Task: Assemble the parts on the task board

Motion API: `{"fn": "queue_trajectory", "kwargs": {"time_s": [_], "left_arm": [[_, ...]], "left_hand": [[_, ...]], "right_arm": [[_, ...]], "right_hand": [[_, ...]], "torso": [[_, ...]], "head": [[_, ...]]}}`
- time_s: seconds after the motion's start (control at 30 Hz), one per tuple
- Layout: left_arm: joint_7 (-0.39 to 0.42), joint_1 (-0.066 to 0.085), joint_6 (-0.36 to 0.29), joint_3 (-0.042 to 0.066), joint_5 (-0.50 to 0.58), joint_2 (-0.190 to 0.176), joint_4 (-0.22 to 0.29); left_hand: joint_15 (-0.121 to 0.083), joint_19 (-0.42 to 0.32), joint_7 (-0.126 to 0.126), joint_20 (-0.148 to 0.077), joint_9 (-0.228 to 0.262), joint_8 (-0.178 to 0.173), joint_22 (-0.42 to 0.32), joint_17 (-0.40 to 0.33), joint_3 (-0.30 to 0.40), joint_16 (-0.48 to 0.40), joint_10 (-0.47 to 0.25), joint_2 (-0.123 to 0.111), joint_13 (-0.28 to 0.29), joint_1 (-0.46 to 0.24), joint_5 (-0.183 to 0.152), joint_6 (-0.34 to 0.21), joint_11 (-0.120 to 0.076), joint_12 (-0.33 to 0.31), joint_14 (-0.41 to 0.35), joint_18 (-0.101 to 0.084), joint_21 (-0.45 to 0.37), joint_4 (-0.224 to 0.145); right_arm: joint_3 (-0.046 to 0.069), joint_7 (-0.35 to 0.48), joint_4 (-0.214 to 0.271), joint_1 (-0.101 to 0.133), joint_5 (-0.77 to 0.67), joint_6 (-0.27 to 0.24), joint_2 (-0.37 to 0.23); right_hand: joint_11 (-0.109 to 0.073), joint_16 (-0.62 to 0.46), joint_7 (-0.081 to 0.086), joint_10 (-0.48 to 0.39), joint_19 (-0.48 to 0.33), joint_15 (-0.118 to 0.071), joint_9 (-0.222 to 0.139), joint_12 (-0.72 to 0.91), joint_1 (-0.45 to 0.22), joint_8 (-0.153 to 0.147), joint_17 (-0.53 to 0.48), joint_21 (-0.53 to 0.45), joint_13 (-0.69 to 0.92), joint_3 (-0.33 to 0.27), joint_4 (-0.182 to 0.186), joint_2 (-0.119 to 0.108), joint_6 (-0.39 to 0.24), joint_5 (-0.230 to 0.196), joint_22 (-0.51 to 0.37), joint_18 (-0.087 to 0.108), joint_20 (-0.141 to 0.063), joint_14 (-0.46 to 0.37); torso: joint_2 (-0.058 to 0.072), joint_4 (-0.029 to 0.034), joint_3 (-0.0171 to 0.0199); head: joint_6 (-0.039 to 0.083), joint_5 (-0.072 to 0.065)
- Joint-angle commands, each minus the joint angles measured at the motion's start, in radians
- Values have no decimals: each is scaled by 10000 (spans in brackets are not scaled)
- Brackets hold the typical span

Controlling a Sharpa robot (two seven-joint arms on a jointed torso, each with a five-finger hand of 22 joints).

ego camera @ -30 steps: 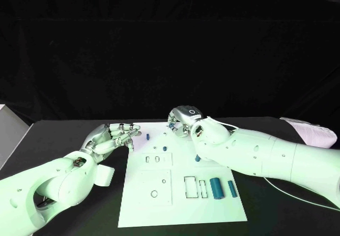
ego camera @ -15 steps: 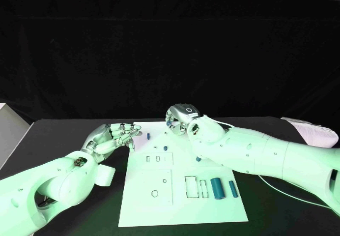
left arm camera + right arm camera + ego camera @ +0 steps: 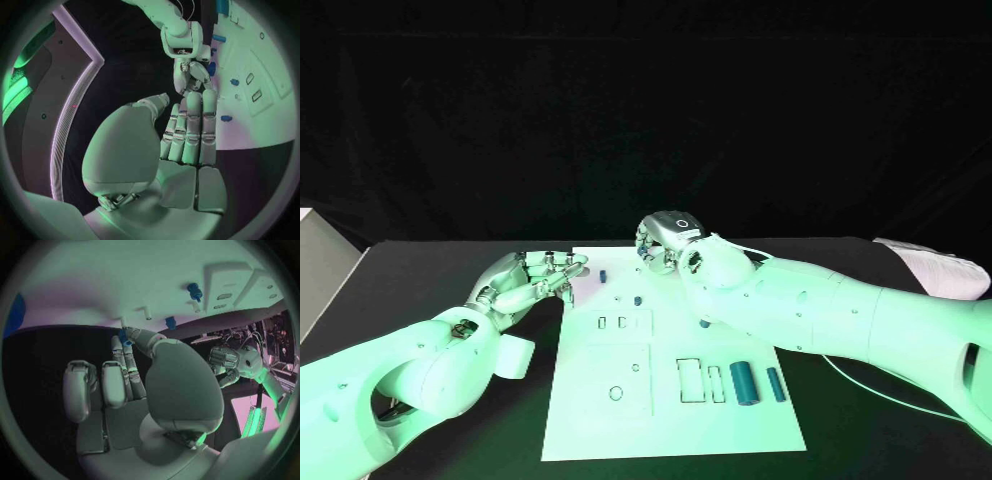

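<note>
Right robot hand (image 3: 666, 243) sits over the far edge of the task board (image 3: 672, 410), shifted slightly left and farther back than a second ago. Wrist view: thumb and a finger pinch a small blue part (image 3: 125, 336) just above the board; other fingers curled. Left robot hand (image 3: 534, 281) holds nothing, fingers extended side by side at the board's left edge, position unchanged. Small blue pegs stand near the far end of the board (image 3: 636, 299). Two larger blue cylinders (image 3: 757, 384) lie side by side near its right edge, unmoved. Board rests flat on the black tabletop (image 3: 416, 280).
</note>
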Motion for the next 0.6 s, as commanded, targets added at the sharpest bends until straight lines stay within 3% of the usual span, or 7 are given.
{"fn": "queue_trajectory", "kwargs": {"time_s": [0.03, 0.6], "left_arm": [[30, 3, 189, 8, -27, 30, 16], [20, 3, 193, 8, -28, 30, 0]], "left_hand": [[10, -90, 11, 11, 9, -49, 9, 16, 35, 29, -72, 68, 9, 70, -62, -74, 19, -5, -74, 145, 31, -10], [12, -101, 13, 12, 12, -49, 18, 16, 43, 34, -75, 66, 10, 66, -64, -77, 22, -4, -79, 145, 45, -17]], "right_arm": [[-13, 101, -67, -6, -51, 279, 39], [-33, -6, -103, -14, -55, 589, 26]], "right_hand": [[-243, 36, 4, 236, 151, -18, 186, 16, -89, 69, -29, 28, 3, 13, -16, -18, -85, 29, 240, -111, -9, 176], [-231, 42, 15, 208, 140, -6, 203, 1, -128, 58, -34, 15, 8, 13, -10, -54, -129, 4, 225, -107, 2, 172]], "torso": [[17, 2, 0], [37, 1, -17]], "head": [[-28, 17], [-47, 39]]}}
